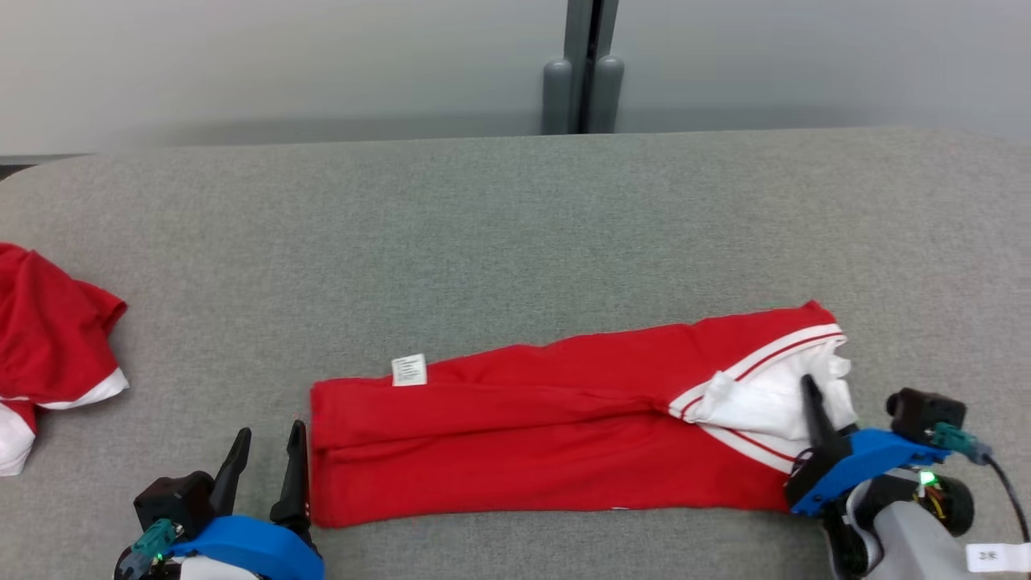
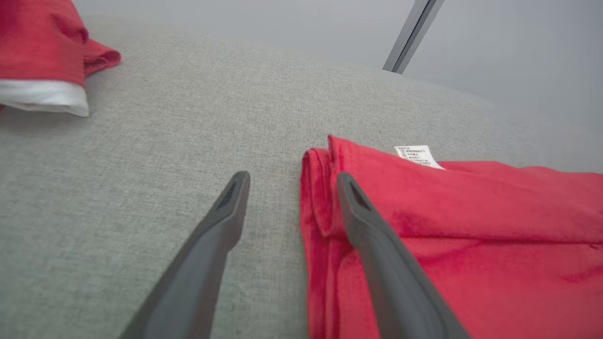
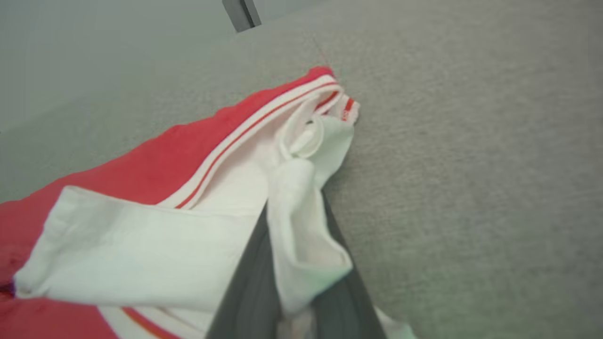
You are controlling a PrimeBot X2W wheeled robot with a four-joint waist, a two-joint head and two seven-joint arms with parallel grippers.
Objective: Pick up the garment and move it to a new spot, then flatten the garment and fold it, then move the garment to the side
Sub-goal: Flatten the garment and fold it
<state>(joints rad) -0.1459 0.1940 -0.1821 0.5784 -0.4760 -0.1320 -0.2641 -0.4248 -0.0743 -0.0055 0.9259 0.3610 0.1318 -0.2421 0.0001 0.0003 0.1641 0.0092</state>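
The garment (image 1: 548,427) is a red piece with white trim, folded into a long strip across the near part of the grey table (image 1: 515,225). My left gripper (image 1: 270,431) stands open at the strip's left end. In the left wrist view its (image 2: 292,178) right finger lies over the folded red edge (image 2: 471,226) and its left finger over bare table. My right gripper (image 1: 809,387) is at the strip's right end. In the right wrist view it (image 3: 296,202) is shut on a bunch of the garment's white fabric (image 3: 141,235), which hides the fingertips.
A second red and white garment (image 1: 48,346) lies crumpled at the table's left edge, also in the left wrist view (image 2: 42,42). A grey post (image 1: 581,72) stands against the wall behind the table. A white care label (image 1: 409,370) sticks up from the strip.
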